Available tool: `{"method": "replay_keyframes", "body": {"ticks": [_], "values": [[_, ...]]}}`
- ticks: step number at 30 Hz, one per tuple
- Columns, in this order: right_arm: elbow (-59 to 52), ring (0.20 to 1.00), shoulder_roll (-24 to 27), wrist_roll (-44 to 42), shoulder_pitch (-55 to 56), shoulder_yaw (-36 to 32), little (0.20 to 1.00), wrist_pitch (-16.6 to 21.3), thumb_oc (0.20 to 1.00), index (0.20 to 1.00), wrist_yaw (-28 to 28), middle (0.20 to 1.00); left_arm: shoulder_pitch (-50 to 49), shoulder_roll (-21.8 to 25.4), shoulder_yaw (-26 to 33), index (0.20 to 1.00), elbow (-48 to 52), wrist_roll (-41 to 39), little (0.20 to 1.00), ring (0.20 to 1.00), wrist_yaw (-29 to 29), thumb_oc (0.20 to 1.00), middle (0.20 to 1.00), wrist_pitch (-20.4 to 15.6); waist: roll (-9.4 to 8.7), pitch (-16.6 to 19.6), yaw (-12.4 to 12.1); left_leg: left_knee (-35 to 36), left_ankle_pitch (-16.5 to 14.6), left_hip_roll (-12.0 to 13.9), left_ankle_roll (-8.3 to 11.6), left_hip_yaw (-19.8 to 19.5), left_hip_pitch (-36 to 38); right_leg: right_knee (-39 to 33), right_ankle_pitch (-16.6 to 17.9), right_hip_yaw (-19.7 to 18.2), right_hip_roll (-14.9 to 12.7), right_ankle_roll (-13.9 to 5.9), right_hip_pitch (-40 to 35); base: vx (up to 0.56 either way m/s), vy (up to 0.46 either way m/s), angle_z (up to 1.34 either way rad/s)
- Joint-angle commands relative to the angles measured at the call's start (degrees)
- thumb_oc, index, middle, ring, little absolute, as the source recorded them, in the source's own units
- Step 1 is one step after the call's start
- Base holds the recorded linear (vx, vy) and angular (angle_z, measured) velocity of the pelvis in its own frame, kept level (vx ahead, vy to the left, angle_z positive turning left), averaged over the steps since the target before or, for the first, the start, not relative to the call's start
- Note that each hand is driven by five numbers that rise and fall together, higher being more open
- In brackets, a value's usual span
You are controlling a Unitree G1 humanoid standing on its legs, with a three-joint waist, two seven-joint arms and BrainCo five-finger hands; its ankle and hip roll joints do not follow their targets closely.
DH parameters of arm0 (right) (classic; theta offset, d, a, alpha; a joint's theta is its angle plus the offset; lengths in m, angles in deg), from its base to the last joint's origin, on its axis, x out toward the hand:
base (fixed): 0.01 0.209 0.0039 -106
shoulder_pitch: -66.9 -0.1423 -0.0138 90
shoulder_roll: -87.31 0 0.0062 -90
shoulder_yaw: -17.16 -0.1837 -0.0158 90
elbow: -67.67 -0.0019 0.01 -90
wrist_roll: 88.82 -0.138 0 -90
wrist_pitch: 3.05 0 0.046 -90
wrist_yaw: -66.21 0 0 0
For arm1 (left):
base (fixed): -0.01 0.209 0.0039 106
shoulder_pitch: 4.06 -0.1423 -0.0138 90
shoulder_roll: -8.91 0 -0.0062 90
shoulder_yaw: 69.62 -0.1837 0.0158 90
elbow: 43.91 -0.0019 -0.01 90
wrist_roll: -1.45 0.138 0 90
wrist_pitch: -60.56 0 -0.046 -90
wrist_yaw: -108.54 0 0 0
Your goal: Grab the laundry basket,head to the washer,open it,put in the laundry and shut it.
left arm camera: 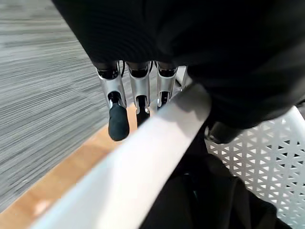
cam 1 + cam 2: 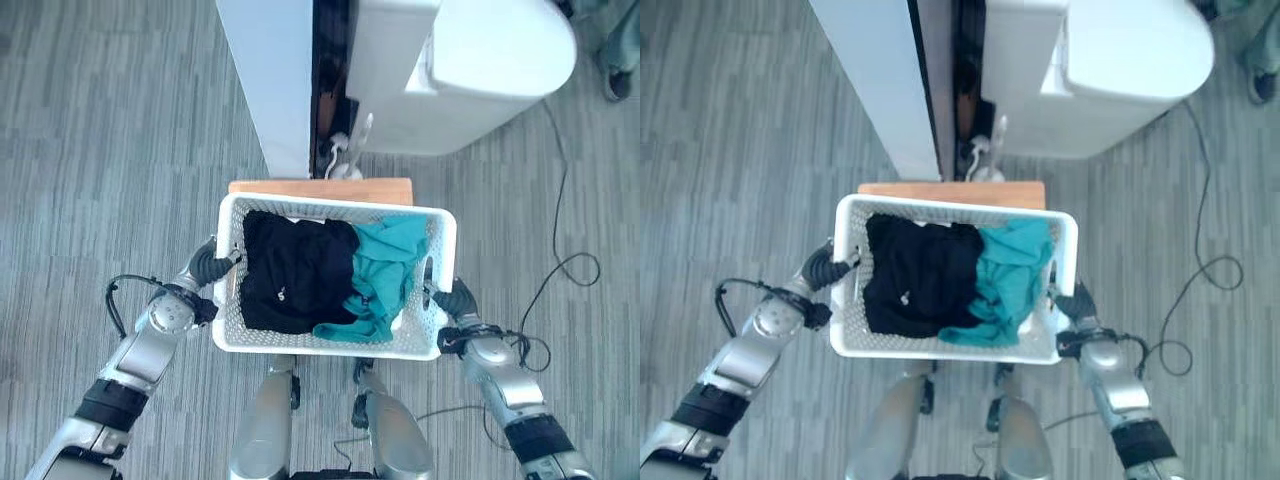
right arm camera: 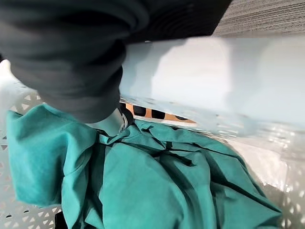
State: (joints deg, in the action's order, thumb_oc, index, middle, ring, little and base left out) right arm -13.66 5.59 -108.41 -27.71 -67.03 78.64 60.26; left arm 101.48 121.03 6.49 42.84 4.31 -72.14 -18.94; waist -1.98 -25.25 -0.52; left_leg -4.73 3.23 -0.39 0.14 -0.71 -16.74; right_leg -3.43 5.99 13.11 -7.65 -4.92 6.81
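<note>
Looming ahead, a toilet (image 2: 480, 70) stands white beyond a tall white panel (image 2: 268, 80). Below it sits a wooden bench (image 2: 320, 189), its far edge showing past the basket (image 2: 330, 345), which may be resting on it or just above; hard to tell.

The basket is gripped at both ends: left hand (image 2: 208, 265) has fingers curled down the outside of the rim with the thumb inside, right hand (image 2: 452, 298) is at the opposite handle, but how its fingers sit I cannot tell.

Inside lie a black garment (image 2: 295, 275) and a teal garment (image 2: 385, 270).

Risks, as I judge them: an uneven lift tilts the basket and spills the clothes; a slipping right-side hold drops that end; the cable (image 2: 560, 260) on the floor could snag a step.
</note>
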Motion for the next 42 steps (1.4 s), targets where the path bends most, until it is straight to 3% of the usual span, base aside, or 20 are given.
{"method": "replay_keyframes", "body": {"ticks": [1,10,17,21,24,27,28,30,31,34,35,37,39,42], "values": [[-2.85,0.200,1.39,-4.65,2.07,-2.37,0.200,1.63,0.200,0.200,5.97,0.200,0.95,1.83,-1.13,0.200,1.50,1.82,0.200,0.200,-3.52,0.200,0.200,-4.15,-1.23,9.19,0.45,-1.33,-8.38,1.57,0.33,0.22,4.81,14.53,-7.17,-2.91,-6.16,-4.90,4.76,0.12,0.057,0.02],[-5.54,0.200,3.59,-5.34,7.72,-6.90,0.200,-0.45,0.200,0.200,9.33,0.200,6.37,-0.47,-8.31,0.200,1.82,5.06,0.200,0.200,-9.11,0.200,0.200,-2.76,-1.58,14.02,1.81,0.00,-9.54,0.20,-1.05,0.24,11.08,15.59,-6.42,-2.63,-6.78,-6.02,-0.08,0.07,0.055,0.02],[-6.54,0.200,4.86,-5.53,9.43,-8.99,0.200,-0.51,0.200,0.200,9.65,0.200,12.70,-6.95,-15.18,0.200,-3.08,6.21,0.200,0.200,-10.00,0.200,0.200,-2.87,-2.47,15.24,3.26,1.12,-9.44,-0.96,-2.03,1.31,11.72,13.76,-3.15,-4.59,-7.25,-6.90,-0.06,-0.02,0.038,-0.05],[-5.54,0.200,6.73,-6.53,7.02,-8.14,0.200,-0.42,0.200,0.200,8.57,0.200,17.95,-10.43,-19.62,0.200,-8.03,4.63,0.200,0.200,-9.83,0.200,0.200,-2.87,-2.71,14.64,4.55,0.80,-9.31,-1.06,-2.19,4.38,10.06,11.30,2.07,-6.53,-7.51,-8.14,2.62,-0.13,0.027,-0.28],[-4.96,0.200,8.59,-5.73,5.57,-8.31,0.200,-0.73,0.200,0.200,8.24,0.200,22.44,-10.90,-22.08,0.200,-10.20,3.98,0.200,0.200,-10.35,0.200,0.200,-2.77,-1.88,13.78,4.17,-0.43,-9.15,0.61,-2.18,7.83,8.66,13.85,-0.92,-2.39,-7.38,-7.31,3.27,-0.16,0.069,-0.67],[-4.56,0.200,10.01,-4.92,4.26,-7.96,0.200,-0.94,0.200,0.200,8.49,0.200,27.25,-10.56,-24.23,0.200,-12.06,4.68,0.200,0.200,-10.29,0.200,0.200,-2.25,-1.01,13.48,3.13,-2.27,-8.70,2.45,-2.56,12.29,7.20,25.04,-8.29,4.29,-6.34,-5.90,1.74,-0.21,0.112,-0.69],[-4.23,0.200,10.40,-4.64,3.31,-7.43,0.200,-0.94,0.200,0.200,8.87,0.200,29.13,-10.32,-24.96,0.200,-13.10,4.51,0.200,0.200,-10.12,0.200,0.200,-2.17,-1.40,14.10,2.32,-2.60,-8.43,3.19,-2.91,15.61,6.69,29.95,-11.03,7.11,-5.90,-5.58,-0.01,-0.18,0.074,-0.40],[-4.10,0.200,10.32,-4.54,2.95,-7.26,0.200,-0.86,0.200,0.200,9.05,0.200,29.80,-10.02,-25.20,0.200,-13.56,4.11,0.200,0.200,-9.95,0.200,0.200,-2.18,-1.90,14.54,1.58,-2.50,-8.43,3.29,-2.98,17.15,6.65,30.87,-11.69,7.59,-5.89,-5.55,-1.08,-0.10,0.013,-0.88],[-3.45,0.200,10.61,-4.39,2.28,-6.84,0.200,-0.85,0.200,0.200,8.98,0.200,30.42,-9.73,-25.28,0.200,-13.68,3.35,0.200,0.200,-9.86,0.200,0.200,-2.19,-2.59,15.22,0.99,-2.77,-9.57,2.99,-2.95,18.07,6.93,32.21,-11.80,7.52,-6.10,-6.80,-2.98,-0.12,-0.029,-1.22],[-1.84,0.200,10.72,-4.12,0.44,-5.65,0.200,-0.67,0.200,0.200,8.83,0.200,31.76,-9.07,-25.70,0.200,-14.43,1.01,0.200,0.200,-9.26,0.200,0.200,-2.81,-3.79,17.24,-1.10,-2.11,-8.56,3.59,-3.11,22.50,5.78,30.01,-9.37,8.55,-6.53,-7.52,-7.47,-0.19,-0.039,-1.02],[-0.92,0.200,10.83,-4.18,-1.25,-4.47,0.200,-0.58,0.200,0.200,8.66,0.200,32.47,-8.60,-25.76,0.200,-15.12,-0.20,0.200,0.200,-8.92,0.200,0.200,-3.30,-4.65,18.83,-2.45,-1.05,-7.29,3.75,-3.16,25.94,4.91,26.96,-6.10,8.87,-6.88,-8.55,-10.62,-0.21,-0.034,-1.31],[-0.42,0.200,10.65,-4.49,-1.76,-4.13,0.200,-0.41,0.200,0.200,8.38,0.200,33.01,-8.71,-26.23,0.200,-15.71,-0.51,0.200,0.200,-9.20,0.200,0.200,-3.47,-4.99,19.27,-3.20,-1.16,-6.56,3.94,-2.88,27.51,4.07,24.55,-4.74,8.58,-6.78,-9.02,-11.98,-0.24,-0.072,-1.08],[-0.75,0.200,10.79,-5.03,-1.90,-3.98,0.200,-0.49,0.200,0.200,8.14,0.200,33.44,-9.06,-26.06,0.200,-16.15,-1.20,0.200,0.200,-8.85,0.200,0.200,-3.66,-5.13,19.46,-3.40,-0.94,-4.29,5.48,-1.75,29.00,2.87,20.13,-7.53,7.14,-5.57,-8.09,-12.51,-0.34,-0.175,-0.77],[-0.62,0.200,11.24,-6.16,-2.43,-3.60,0.200,-0.49,0.200,0.200,7.61,0.200,34.85,-10.37,-26.33,0.200,-18.29,-1.66,0.200,0.200,-8.50,0.200,0.200,-4.04,-4.33,19.63,-4.07,-2.98,-1.58,10.20,0.96,31.55,1.10,12.34,-15.02,8.06,-2.73,-5.31,-14.82,-0.30,-0.215,-0.74]]}}
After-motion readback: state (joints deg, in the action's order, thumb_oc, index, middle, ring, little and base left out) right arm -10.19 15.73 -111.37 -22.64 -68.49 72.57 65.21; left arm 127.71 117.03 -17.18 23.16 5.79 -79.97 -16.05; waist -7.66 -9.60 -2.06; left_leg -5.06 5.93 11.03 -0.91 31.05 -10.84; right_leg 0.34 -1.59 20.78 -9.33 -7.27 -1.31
